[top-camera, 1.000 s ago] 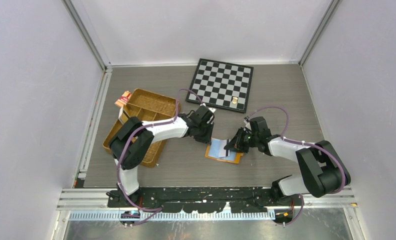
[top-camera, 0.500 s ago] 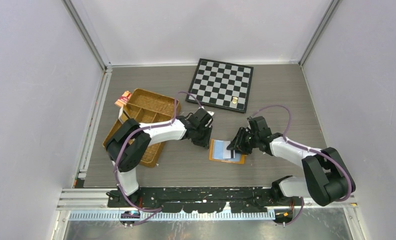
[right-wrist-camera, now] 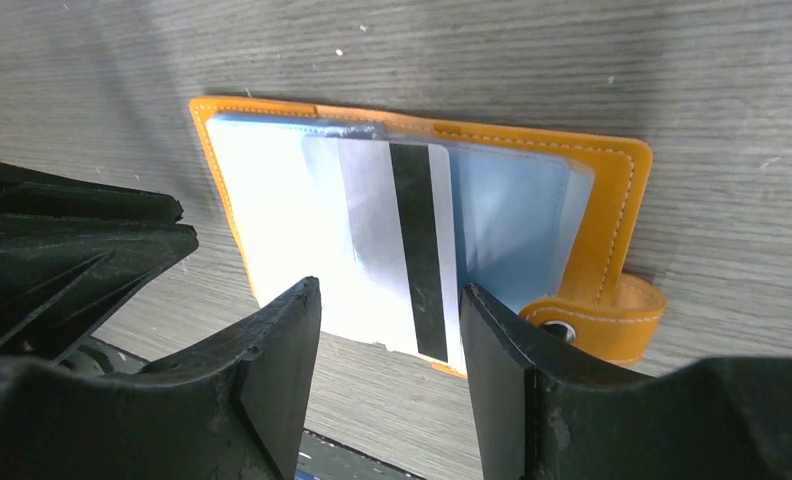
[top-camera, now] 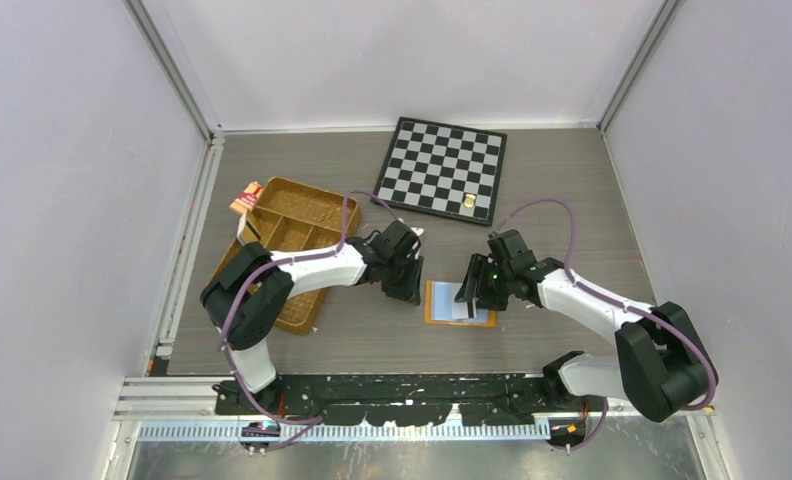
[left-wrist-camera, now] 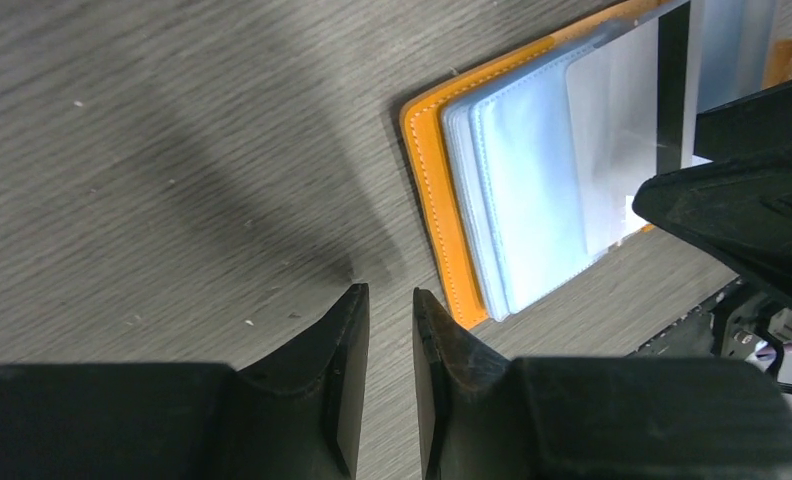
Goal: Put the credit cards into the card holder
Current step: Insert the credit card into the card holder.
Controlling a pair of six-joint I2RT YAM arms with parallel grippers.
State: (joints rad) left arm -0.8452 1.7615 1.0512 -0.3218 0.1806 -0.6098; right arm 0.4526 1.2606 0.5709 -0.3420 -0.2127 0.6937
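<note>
The orange card holder (top-camera: 442,318) (right-wrist-camera: 612,200) (left-wrist-camera: 434,190) lies open on the table between both arms, its light blue clear sleeves (left-wrist-camera: 532,190) facing up. A silver-grey credit card with a dark stripe (right-wrist-camera: 392,240) (left-wrist-camera: 632,130) (top-camera: 463,308) rests on the sleeves, its near end just inside the holder's edge. My right gripper (right-wrist-camera: 387,290) (top-camera: 477,290) hovers open over that end, with nothing between its fingers. My left gripper (left-wrist-camera: 390,292) (top-camera: 410,292) sits just left of the holder, jaws a narrow gap apart and empty.
A chessboard (top-camera: 440,168) with a small gold piece (top-camera: 468,202) lies at the back. A brown woven divided tray (top-camera: 297,185) stands at the left under the left arm, a red-and-tan packet (top-camera: 244,198) beside it. The holder's snap strap (right-wrist-camera: 597,325) sticks out at its right.
My right gripper has opened and let go of the striped card, which now lies on the holder. The holder has shifted slightly and sits squarer. My left gripper's jaws have parted a little.
</note>
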